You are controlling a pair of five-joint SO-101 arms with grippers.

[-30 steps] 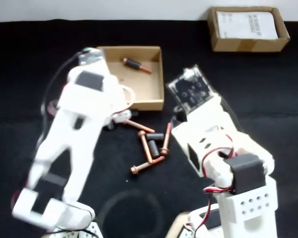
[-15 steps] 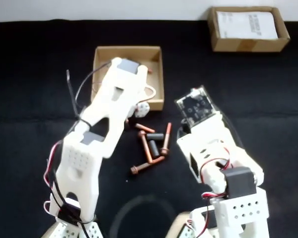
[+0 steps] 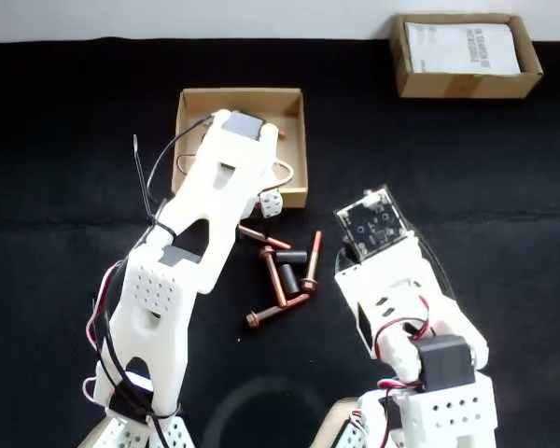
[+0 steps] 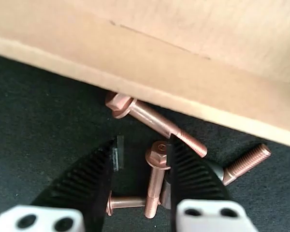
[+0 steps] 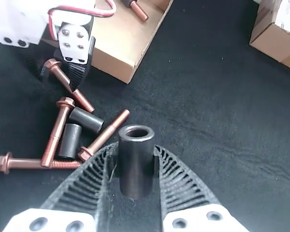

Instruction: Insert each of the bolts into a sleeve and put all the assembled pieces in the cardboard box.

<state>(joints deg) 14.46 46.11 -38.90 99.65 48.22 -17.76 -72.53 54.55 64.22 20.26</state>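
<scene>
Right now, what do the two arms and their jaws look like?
Both arms are white plastic with black motor blocks. The left arm has a thin black cable; the right arm shows red and black wires and a dark circuit board at its wrist. The jaws are black, ribbed and wedge-shaped on white mounts.

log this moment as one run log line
left gripper: open above loose bolts beside cardboard box | right gripper: shut on upright sleeve
</scene>
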